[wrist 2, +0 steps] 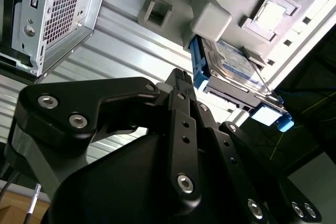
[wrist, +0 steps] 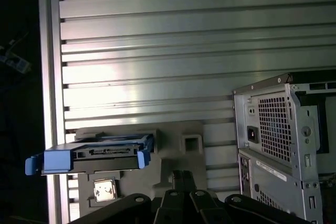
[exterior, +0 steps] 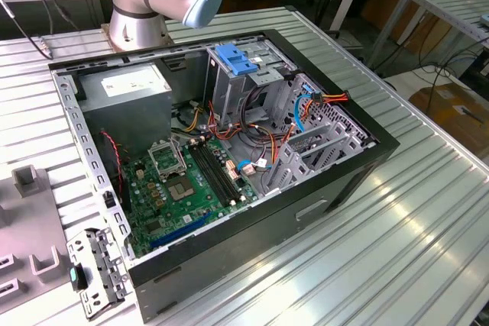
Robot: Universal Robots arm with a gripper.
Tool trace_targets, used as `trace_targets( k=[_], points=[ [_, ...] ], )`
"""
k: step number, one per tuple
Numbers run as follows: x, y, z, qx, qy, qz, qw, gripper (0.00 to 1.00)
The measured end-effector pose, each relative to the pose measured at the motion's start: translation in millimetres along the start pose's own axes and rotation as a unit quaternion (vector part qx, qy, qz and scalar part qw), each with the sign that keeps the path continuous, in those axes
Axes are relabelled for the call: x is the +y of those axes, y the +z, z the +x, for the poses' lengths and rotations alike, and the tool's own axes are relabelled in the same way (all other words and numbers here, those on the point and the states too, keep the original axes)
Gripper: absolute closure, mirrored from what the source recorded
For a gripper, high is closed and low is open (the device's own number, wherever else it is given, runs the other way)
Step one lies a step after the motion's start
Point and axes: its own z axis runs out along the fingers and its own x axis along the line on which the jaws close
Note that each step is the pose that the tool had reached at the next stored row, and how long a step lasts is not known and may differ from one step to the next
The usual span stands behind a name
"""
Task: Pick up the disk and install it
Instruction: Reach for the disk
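The disk [wrist: 107, 156] is a flat grey drive with blue plastic rails at its edges. It lies on a grey moulded holder [wrist: 178, 142] on the ribbed metal table, outside the computer case. In the second wrist view the disk [wrist 2: 233, 61] shows its white-and-blue label, with the blue rail toward me. My gripper [wrist: 182, 174] hangs above the holder, beside the disk and apart from it. Its black fingertips are close together with nothing between them, and in the second wrist view the gripper [wrist 2: 181, 76] points at the disk's near edge.
The open computer case [exterior: 336, 181] lies on the table with the motherboard [exterior: 183, 181], the grey power-supply box [exterior: 126, 85] and a metal drive cage with a blue handle [exterior: 237, 59]. The case's vented rear panel [wrist: 283, 129] stands near the holder. The arm's base [exterior: 145, 5] is behind the case.
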Motion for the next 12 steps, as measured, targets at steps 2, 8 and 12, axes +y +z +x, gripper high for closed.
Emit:
trace_targets(
  k=[2, 8, 12],
  points=[
    [-0.1, 0.0, 1.2, 0.0000, 0.000, 0.0000, 1.00000, 0.89],
    [-0.4, -0.1, 5.7, 0.0000, 0.000, 0.0000, 1.00000, 0.89],
    [-0.7, -0.2, 8.8, 0.0000, 0.000, 0.0000, 1.00000, 0.89]
  ],
)
